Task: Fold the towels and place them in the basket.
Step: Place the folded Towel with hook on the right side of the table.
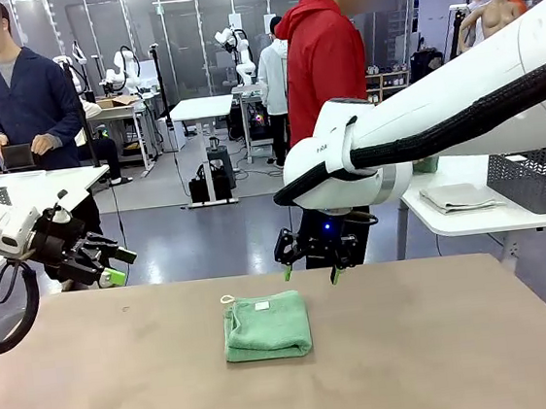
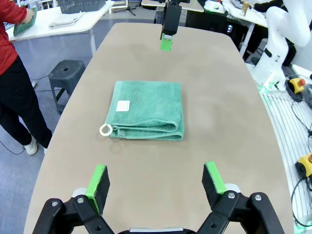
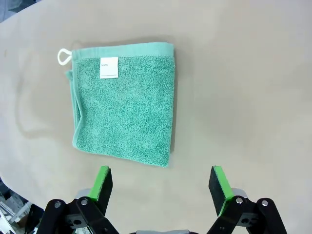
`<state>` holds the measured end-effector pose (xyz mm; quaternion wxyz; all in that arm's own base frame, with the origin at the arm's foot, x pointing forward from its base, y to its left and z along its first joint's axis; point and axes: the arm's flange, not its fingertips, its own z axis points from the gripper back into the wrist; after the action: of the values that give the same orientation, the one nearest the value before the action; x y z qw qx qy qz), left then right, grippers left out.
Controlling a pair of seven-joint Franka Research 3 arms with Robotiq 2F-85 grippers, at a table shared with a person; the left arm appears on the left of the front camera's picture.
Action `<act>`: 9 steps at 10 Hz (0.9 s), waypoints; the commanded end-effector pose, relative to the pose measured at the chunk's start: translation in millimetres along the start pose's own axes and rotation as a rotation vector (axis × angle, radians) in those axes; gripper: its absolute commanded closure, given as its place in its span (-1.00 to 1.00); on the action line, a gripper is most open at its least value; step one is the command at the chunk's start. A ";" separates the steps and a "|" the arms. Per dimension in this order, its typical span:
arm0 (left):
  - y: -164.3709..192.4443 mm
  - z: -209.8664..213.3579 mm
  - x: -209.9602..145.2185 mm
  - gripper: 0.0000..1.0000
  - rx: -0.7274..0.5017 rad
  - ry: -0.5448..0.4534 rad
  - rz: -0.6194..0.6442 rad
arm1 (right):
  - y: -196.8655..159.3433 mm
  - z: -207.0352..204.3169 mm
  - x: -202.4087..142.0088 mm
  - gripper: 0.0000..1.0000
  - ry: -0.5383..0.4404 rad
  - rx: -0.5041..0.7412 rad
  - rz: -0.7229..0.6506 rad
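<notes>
The mint green towel (image 1: 266, 325) lies folded into a thick square on the table (image 1: 116, 387), midway between its left and right edges and somewhat nearer the far edge (white tag up, loop at the fold's far left corner). The right gripper (image 1: 309, 272) hovers over the table to the right of the towel, fingers apart and empty. The left gripper (image 1: 111, 264) hangs over the left edge, fingers also spread, holding nothing. The basket (image 1: 536, 179) sits on a white side table (image 1: 470, 220) beside a pale folded towel (image 1: 458, 197).
</notes>
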<state>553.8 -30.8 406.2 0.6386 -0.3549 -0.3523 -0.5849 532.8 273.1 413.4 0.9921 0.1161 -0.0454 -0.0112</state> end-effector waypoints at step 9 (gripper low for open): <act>-1.1 0.9 1.7 -0.92 0.004 -0.005 -0.004 | -17.9 -99.7 3.5 -1.00 -0.062 0.059 -0.001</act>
<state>553.8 -30.8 406.3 0.6386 -0.3549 -0.3524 -0.5849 544.4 274.7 316.6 0.9884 0.1315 -0.0730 -0.0200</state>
